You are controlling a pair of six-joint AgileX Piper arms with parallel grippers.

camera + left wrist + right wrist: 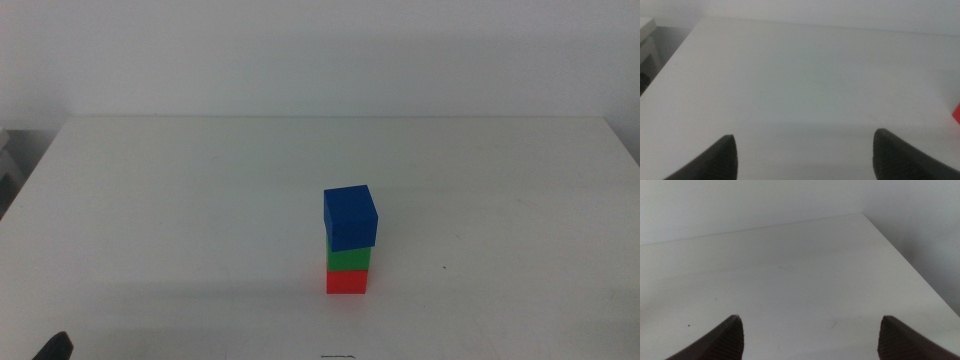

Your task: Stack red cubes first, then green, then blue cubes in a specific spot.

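stack: red cube (347,282) | green cube (348,260) | blue cube (350,217) top, skewed

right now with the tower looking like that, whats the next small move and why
Probably none on the cubes: keep both arms back. The red cube sits on the table, the green cube on it, the blue cube on top, twisted slightly but resting. The left gripper and right gripper are open over bare tabletop, holding nothing. Touching the stack would likely only risk toppling it.

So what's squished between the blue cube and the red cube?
The green cube, in the middle view: it sits on the red cube, under the blue cube.
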